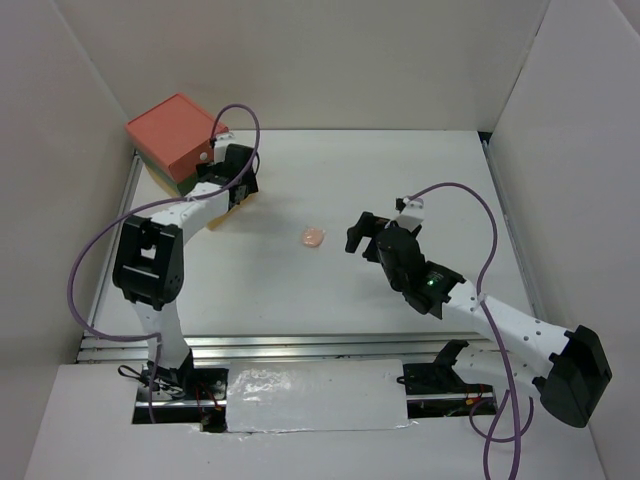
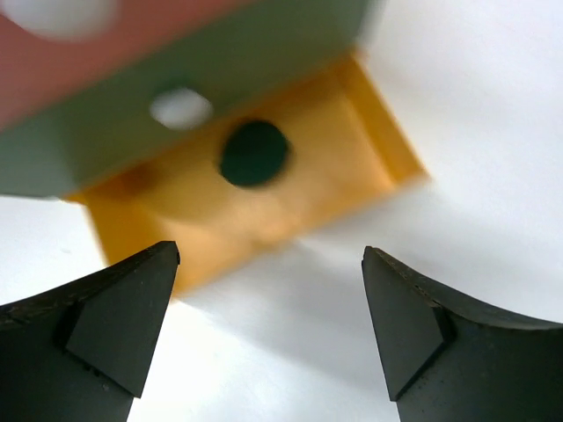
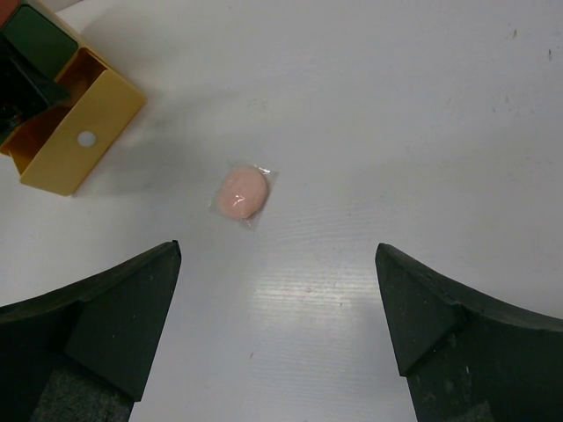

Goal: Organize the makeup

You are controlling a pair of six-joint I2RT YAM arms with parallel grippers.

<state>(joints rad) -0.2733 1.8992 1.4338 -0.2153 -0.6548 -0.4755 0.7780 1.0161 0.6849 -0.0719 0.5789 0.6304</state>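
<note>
While the red-topped, green and yellow plastic drawer chest (image 1: 172, 140) stands at the far left corner of the white table (image 1: 420, 180), its yellow bottom drawer (image 2: 343, 158) is pulled out. A dark-green round disc (image 2: 253, 152) lies inside it, blurred in the left wrist view. The left gripper (image 2: 271, 255) hangs over the drawer's open end with its two black fingers spread wide and nothing between them. The disc shows beyond the gap between the tips, nearer the left-hand finger in that picture, and touches neither. Further right, on the bare middle of the table, lies a peach round disc in a clear wrapper (image 3: 244, 193), well apart from the chest and nearer the right arm. The right gripper (image 3: 278, 251) hovers near it, its fingers likewise parted and empty. In the right wrist view the peach disc lies on the table ahead of the tips, a little toward the left-hand finger, clear of both.
</note>
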